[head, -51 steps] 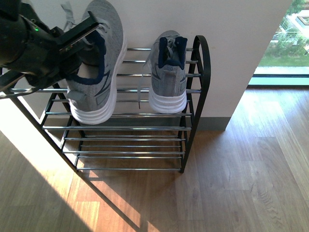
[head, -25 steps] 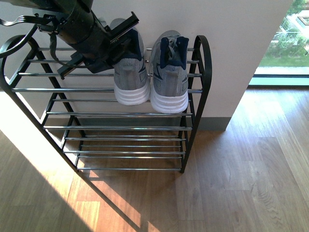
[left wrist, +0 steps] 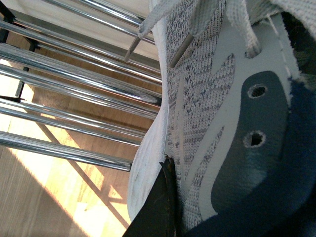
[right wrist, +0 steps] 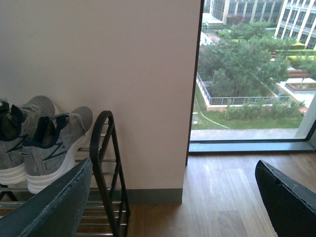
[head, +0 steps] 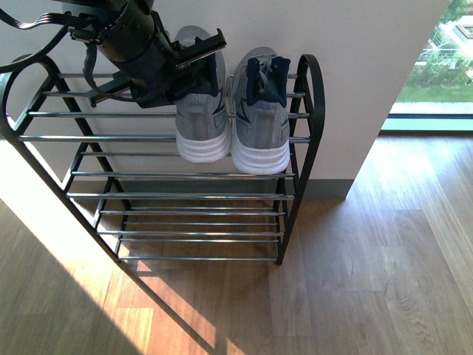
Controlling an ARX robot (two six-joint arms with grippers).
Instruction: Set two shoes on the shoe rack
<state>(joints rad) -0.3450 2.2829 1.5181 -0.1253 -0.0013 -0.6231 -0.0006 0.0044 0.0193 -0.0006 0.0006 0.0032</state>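
Two grey sneakers stand side by side, heels toward me, on the top tier of the shoe rack point(head: 170, 196). My left gripper point(head: 198, 63) is shut on the left grey sneaker point(head: 201, 126) at its navy collar. One black finger point(left wrist: 158, 207) presses that sneaker's knit side point(left wrist: 207, 98). The right sneaker point(head: 260, 126) rests free against the rack's right arch. My right gripper point(right wrist: 173, 165) is open and empty, off to the rack's right, with both sneakers point(right wrist: 59, 138) showing past its finger. It is out of the front view.
The rack's black arched side frame point(head: 310, 111) stands against a pale wall. Chrome rods point(left wrist: 74, 79) run under the held sneaker. Wooden floor point(head: 369, 259) spreads to the right, up to a floor-level window point(right wrist: 247, 74).
My left arm has carried the grey sneaker from high at the left down onto the top tier, beside the other sneaker. Over the last half second it barely shifted.
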